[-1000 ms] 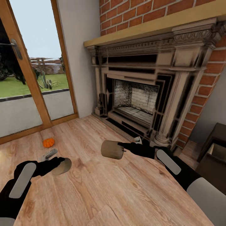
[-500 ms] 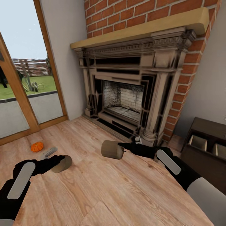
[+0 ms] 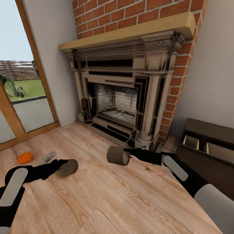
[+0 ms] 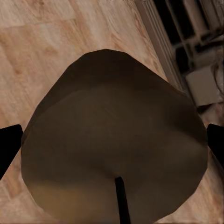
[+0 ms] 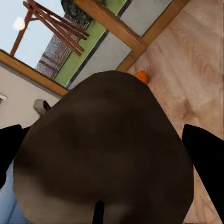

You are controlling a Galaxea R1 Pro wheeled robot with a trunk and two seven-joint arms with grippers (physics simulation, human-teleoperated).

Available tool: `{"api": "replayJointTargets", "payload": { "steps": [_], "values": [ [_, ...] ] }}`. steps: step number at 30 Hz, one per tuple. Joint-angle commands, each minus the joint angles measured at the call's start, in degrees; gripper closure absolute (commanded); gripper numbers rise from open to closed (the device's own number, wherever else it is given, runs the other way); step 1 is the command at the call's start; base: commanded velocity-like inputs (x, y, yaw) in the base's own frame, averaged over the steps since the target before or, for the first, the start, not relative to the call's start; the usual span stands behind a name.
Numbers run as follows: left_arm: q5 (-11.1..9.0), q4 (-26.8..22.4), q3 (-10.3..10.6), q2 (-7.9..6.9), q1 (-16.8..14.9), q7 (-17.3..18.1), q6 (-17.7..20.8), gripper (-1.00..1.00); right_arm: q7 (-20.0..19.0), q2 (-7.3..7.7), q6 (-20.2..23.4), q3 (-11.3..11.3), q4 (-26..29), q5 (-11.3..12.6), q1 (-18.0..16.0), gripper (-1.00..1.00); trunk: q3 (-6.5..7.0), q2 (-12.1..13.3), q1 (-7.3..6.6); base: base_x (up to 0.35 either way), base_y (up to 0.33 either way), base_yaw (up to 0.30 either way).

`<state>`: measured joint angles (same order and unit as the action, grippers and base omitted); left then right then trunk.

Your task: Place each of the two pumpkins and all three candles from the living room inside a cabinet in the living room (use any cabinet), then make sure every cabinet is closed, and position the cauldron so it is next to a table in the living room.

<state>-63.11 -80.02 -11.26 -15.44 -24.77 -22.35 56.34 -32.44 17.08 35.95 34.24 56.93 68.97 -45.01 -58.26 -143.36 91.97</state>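
Brown candles sit clamped in your left gripper (image 3: 66,168) and right gripper (image 3: 118,155). Swing wide near the open cabinet (image 3: 208,152), or its edge could knock one loose.

The wooden plank floor (image 3: 107,198) runs from the glazed door frame at the left to the brick fireplace (image 3: 123,97), whose stone base stands on it against the wall. An orange pumpkin (image 3: 25,157) sits on the boards near the door; the right wrist view shows it too (image 5: 142,76), close to the door sill. Just beside it lies a small grey object (image 3: 47,157), too blurred to identify. At the right, the dark brown cabinet (image 3: 208,152) stands on the floor with pale drawer interiors showing.
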Motion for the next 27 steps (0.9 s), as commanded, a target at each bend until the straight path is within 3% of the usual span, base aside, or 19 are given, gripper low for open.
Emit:
{"api": "replayJointTargets", "payload": {
  "steps": [1, 2, 7, 8, 14, 17, 22, 27],
  "values": [
    [-1.2, -0.1, -0.5, -0.63, 0.0, 0.1, 0.4, 1.00, 0.0, 0.01, 0.2, 0.1, -0.5, 0.7, -0.1, 1.00, -0.06, 0.0, -0.01, 0.000, 0.000, -0.273],
    [-1.9, 0.0, -0.8, -1.48, 0.0, 0.9, 0.5, 1.00, -0.1, -0.01, 0.2, 0.1, -1.0, 0.7, -0.1, 1.00, -0.06, 0.0, -0.01, 0.000, 0.000, -0.273],
    [-10.5, 0.4, -1.2, -6.43, 0.2, 6.4, 0.7, 1.00, -0.1, -0.15, 0.2, 0.0, -3.1, 0.7, -0.1, 1.00, -0.06, 0.0, -0.01, 0.000, 0.000, -0.274],
    [-11.2, 0.5, -1.2, -6.78, 0.3, 6.7, 0.7, 1.00, -0.1, -0.25, 0.2, 0.0, -3.3, 0.7, -0.1, 1.00, -0.06, 0.0, -0.01, 0.000, 0.000, -0.274],
    [-12.8, 0.6, -1.2, -7.37, 0.3, 7.2, 0.7, 1.00, -0.1, -0.03, 0.2, 0.0, -3.9, 0.8, -0.1, 1.00, -0.06, 0.0, -0.01, -0.009, 0.000, -0.284],
    [-15.0, 0.6, -1.2, -7.49, 0.3, 7.2, 0.8, 1.00, -0.1, -0.20, 0.1, -0.2, -5.0, 0.8, -0.1, 1.00, -0.06, 0.0, -0.01, -0.068, -0.021, -0.289],
    [-16.3, 0.5, -1.2, -7.58, 0.4, 7.2, 0.8, 1.00, -0.1, -0.46, 0.4, -5.2, -5.6, 0.5, -0.1, 1.00, -0.06, 0.0, -0.01, -0.105, -0.133, -0.290],
    [-16.5, 0.5, -1.2, -7.59, 0.4, 7.2, 0.8, 1.00, 0.0, -0.54, 0.4, -6.6, -5.7, 0.3, -0.1, 1.00, -0.06, 0.0, -0.01, -0.033, -0.061, -0.290]
  ]
}}
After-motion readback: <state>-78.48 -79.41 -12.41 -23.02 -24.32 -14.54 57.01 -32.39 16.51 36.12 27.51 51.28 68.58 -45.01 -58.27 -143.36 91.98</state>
